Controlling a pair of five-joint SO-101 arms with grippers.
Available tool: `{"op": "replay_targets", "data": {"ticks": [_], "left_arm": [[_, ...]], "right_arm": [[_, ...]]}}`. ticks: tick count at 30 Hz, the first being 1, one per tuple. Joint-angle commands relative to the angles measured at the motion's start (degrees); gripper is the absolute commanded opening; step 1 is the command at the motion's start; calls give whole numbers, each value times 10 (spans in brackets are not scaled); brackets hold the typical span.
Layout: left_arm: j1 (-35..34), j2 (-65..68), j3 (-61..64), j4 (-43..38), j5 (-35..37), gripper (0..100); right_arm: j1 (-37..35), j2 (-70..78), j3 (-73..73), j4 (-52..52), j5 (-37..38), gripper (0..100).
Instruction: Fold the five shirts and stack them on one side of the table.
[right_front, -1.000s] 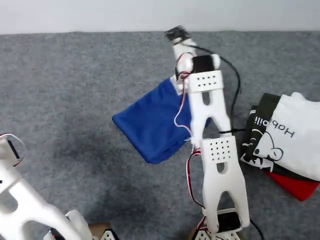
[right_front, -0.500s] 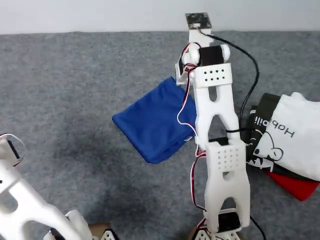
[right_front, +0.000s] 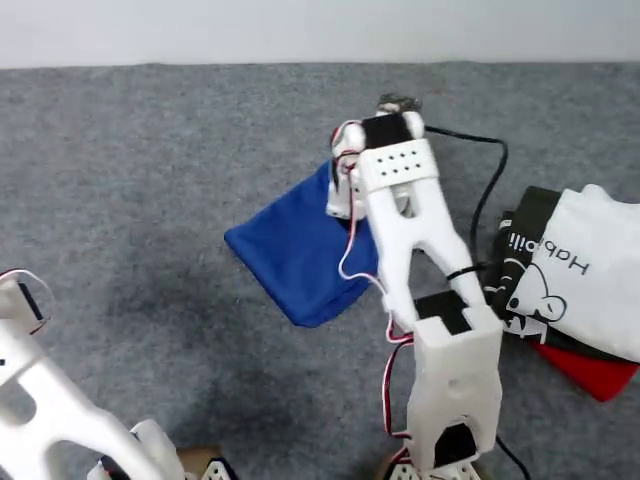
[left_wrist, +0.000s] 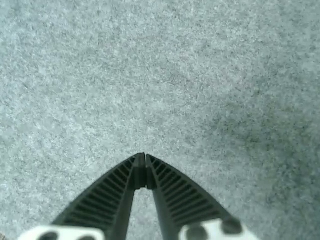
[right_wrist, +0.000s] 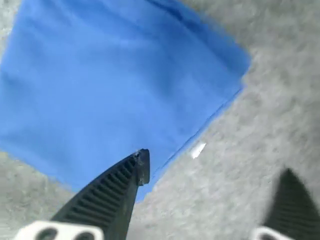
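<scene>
1. The blue shirt (right_front: 300, 255) is probably soft, light and limp. Pinched by a single layer it would likely sag open, so the safer hold seems to be a thick folded edge or corner with every layer caught between the fingers
2. It is folded into a compact rectangle of plain bright blue, fairly smooth and set at a slant. It lies flat near the middle of the grey worktop (right_front: 130, 180), apart from the other shirts
3. The right claw (right_wrist: 216, 162) is spread wide and grasps nothing. It hovers at the shirt's edge, one finger over the cloth and the other over the grey surface
4. A stack (right_front: 545, 300) sits on the right arm's side of the worktop, with a white shirt (right_front: 600, 290) on top, a dark shirt (right_front: 532, 212) beneath and a red shirt (right_front: 592, 373) peeking out at the bottom
5. The left claw (left_wrist: 145, 161) is clenched on nothing above bare worktop, well apart from the shirts
</scene>
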Motion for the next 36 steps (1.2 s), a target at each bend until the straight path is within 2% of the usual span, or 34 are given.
{"op": "replay_targets", "data": {"ticks": [1, 12, 25, 28, 33, 36], "left_arm": [[1, -16, -3, -11, 3, 5], [1, -16, -2, -11, 2, 5], [1, -15, -2, -24, 2, 5], [0, -15, -2, -24, 2, 5], [0, -13, -2, -24, 2, 5], [0, -12, -2, -24, 2, 5]], "right_arm": [[-26, 21, 1, 5, -29, 487], [-48, 87, 1, -147, -31, 455], [-47, 196, 1, -192, -57, 343], [-47, 208, 1, -189, -59, 277], [-44, 207, 1, -184, -52, 95], [-43, 207, 1, -182, -22, 9]]}}
